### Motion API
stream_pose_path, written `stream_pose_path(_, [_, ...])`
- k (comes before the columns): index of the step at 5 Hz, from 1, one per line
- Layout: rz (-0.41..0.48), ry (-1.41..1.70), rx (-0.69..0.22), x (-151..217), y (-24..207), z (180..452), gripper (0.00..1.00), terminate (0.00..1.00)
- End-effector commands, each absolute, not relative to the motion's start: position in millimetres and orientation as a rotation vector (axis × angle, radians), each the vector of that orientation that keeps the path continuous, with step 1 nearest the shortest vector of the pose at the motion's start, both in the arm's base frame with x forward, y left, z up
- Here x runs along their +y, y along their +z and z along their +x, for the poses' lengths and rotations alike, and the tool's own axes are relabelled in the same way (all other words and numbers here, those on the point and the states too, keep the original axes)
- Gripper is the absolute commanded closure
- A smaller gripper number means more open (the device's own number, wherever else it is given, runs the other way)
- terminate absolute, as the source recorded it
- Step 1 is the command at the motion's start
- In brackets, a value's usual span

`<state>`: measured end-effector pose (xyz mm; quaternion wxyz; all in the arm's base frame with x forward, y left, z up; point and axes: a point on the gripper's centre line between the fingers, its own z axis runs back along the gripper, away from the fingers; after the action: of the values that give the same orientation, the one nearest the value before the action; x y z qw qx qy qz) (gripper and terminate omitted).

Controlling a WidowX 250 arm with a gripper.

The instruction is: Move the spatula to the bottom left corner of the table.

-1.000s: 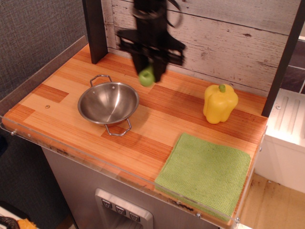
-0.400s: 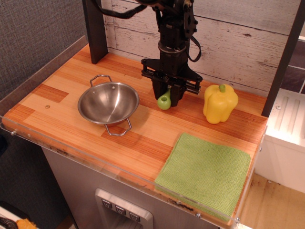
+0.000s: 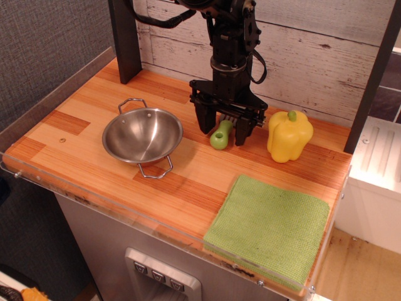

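We read the spatula as just set down and released. The table, butcher-block w/ a clear acrylic edge, has its bottom left corner bare, and nothing of the job has landed there.

Next in size, the green cloth fills the near right corner, well apart from the action. The steel bowl sits left of centre, between the spatula and the target corner. The yellow pepper stands upright near the back right, just beside the arm.

The gripper hangs low over the back-centre of the table, fingers spread wide, one on each side of the spatula. We see a gap on both sides, so it's open around the handle and has hold of nothing, as far as this angle shows. The spatula's lime-green handle lies on the wood pointing toward us; its grey blade is tucked under the gripper body and mostly hidden, so we can't tell exactly how it lies.

So what's done: the carry, set-down and release. What's left: lift the empty gripper and move away.
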<state>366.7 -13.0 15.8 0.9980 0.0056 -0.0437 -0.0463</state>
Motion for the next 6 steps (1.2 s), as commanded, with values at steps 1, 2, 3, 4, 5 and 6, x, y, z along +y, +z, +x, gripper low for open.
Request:
stream_pose_path(1, [-0.031, -0.150, -0.256, 10, 120, 354, 0.00, 0.00])
stream_pose_path(2, [-0.032, -0.156, -0.269, 36, 155, 341, 0.00, 0.00])
stream_pose_path(3, [-0.015, -0.158, -0.250, 50, 159, 332, 0.00, 0.00])
stream_pose_path(4, [0.002, -0.153, -0.225, 57, 156, 326, 0.00, 0.00])
stream_pose_path(5, [-0.003, -0.116, -0.210, 64, 153, 319, 0.00, 0.00])
stream_pose_path(6, [-0.003, -0.116, -0.210, 64, 153, 319, 0.00, 0.00])
